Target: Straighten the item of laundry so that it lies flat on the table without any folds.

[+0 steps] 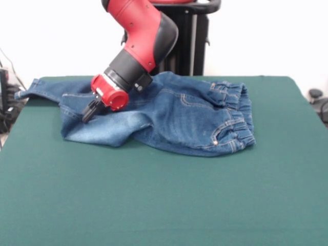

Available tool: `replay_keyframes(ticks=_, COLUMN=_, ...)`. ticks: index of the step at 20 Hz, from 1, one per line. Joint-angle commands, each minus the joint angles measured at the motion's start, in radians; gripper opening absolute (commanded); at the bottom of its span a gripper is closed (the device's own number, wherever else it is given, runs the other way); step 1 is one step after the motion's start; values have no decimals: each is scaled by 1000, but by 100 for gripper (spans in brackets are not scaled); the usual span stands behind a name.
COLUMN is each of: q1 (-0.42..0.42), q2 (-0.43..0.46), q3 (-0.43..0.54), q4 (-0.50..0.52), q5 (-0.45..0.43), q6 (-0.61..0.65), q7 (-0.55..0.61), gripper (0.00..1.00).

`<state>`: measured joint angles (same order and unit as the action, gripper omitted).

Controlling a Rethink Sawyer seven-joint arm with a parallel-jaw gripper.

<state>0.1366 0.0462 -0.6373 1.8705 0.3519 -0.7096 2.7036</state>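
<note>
The faded blue jeans (179, 115) lay rumpled, legs folded leftward, on the dark green desk (169, 200) against a white wall; whether the gripper (88, 114) gripped them was unclear.

jeans (169, 115): blue denim — faded paler patches across the near folded leg, orange-tan stitching at the pockets and the gathered waistband on the right
table (154, 200): dark green all over, plain, no pattern
arm (141, 31): bright red shell with black joints — a red collar just above the gripper
gripper (89, 114): black
pedestal (192, 38): black, far side
</note>
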Motion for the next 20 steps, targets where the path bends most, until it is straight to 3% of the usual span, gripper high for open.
replay_keyframes(ticks=1, q1=-21, q2=-46, q3=42, q4=-95, q5=-51, q6=-34, q7=42, gripper=0)
replay_keyframes(ticks=4, q1=-1, q2=-83, q3=-4, q4=-75, q5=-59, q6=-45, q7=27, gripper=0)
replay_keyframes(ticks=7, q1=92, q2=-49, q3=-85, q4=-37, q5=90, q6=-122, q7=-1, gripper=0)
replay_keyframes(ticks=9, q1=119, q2=-32, q3=-87, q4=-35, q5=151, q6=-138, q7=9, gripper=0)
replay_keyframes(ticks=16, q1=223, q2=-44, q3=-99, q4=-18, q5=247, q6=-65, q7=-6, gripper=0)
replay_keyframes(ticks=20, q1=246, q2=-7, q3=-115, q4=-33, q5=295, q6=-69, q7=-16, gripper=0)
